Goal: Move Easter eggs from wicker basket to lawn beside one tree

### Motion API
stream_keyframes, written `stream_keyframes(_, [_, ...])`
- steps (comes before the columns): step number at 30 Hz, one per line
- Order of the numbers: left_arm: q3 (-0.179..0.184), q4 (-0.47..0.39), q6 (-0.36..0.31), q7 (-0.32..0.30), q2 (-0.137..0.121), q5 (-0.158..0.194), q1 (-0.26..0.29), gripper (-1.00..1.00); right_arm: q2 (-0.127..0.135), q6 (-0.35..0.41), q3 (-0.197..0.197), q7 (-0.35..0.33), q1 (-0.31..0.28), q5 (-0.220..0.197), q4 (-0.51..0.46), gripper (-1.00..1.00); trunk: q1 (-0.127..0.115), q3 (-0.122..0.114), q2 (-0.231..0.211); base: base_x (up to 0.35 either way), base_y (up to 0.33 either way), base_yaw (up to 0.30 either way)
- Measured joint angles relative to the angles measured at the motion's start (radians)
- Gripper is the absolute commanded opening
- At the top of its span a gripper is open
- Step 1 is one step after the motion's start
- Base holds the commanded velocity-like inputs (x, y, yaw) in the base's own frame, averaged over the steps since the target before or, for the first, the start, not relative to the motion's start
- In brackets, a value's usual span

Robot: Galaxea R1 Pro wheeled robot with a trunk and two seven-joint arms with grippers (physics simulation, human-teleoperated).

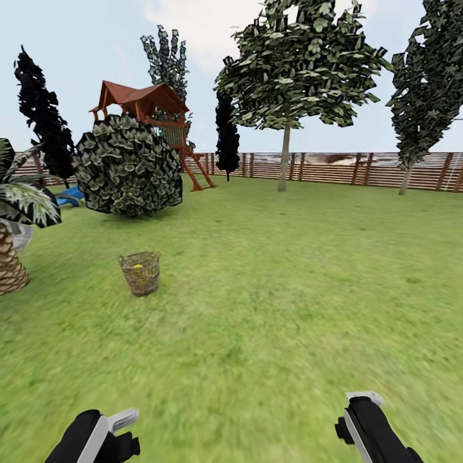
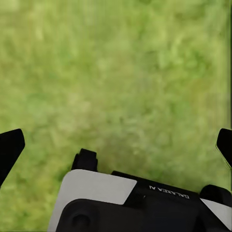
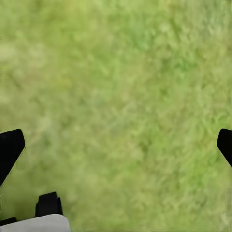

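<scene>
Standing on the lawn [image 1: 276, 302], you face the wicker basket [image 1: 139, 272], which sits upright on the grass ahead and to your left, well apart from both arms. A spot of yellow [image 1: 137, 265] shows through its open top, most likely one of the Easter eggs; you cannot tell from here how many lie inside.

Your left gripper [image 2: 116, 145] hangs low at the near left, and in the left wrist view its two dark fingertips [image 2: 9, 150] stand at opposite edges with bare grass between them, so the jaws are spread wide and hold nothing. Your right gripper [image 3: 116, 145] hangs low at the near right; in the right wrist view its fingertips [image 3: 10, 151] also stand far apart over blurred grass, wide and empty.

Farther off, a tree [image 1: 285, 157] with a straight pale trunk and a broad leafy canopy rises ahead and slightly right, close to the brown slatted fence [image 1: 334, 168] that closes the far side of the garden. Another leafy tree [image 1: 406, 173] stands at the far right by the fence. A round bush [image 1: 128, 166] sits beyond the basket on the left, with a red-roofed wooden play tower [image 1: 154, 106] behind it. A palm [image 1: 13, 251] stands at the left edge, and a dark narrow cypress [image 1: 226, 138] stands by the fence.
</scene>
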State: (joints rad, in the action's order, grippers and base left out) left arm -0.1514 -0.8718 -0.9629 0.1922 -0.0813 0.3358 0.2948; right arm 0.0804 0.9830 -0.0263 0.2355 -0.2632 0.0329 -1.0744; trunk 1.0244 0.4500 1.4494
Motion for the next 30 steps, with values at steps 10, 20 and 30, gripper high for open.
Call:
stream_keyframes(10, [-0.001, 0.000, 0.000, -0.002, 0.000, 0.000, 0.000, 1.00, 0.001, 0.000, -0.001, 0.000, 0.000, -0.001, 0.000, 1.00, 0.000, 0.000, 0.000, 0.346, 0.000, 0.000])
stream_keyframes(20, [-0.005, -0.002, 0.000, -0.002, -0.006, 0.000, 0.000, 1.00, 0.001, -0.001, -0.002, -0.001, 0.000, -0.003, -0.004, 1.00, 0.000, 0.000, 0.000, 0.346, 0.000, 0.009])
stream_keyframes(30, [-0.005, -0.002, 0.000, -0.002, -0.013, 0.000, 0.000, 1.00, 0.001, 0.000, -0.001, 0.000, 0.000, -0.001, -0.001, 1.00, 0.000, 0.000, 0.000, 0.346, 0.000, 0.175])
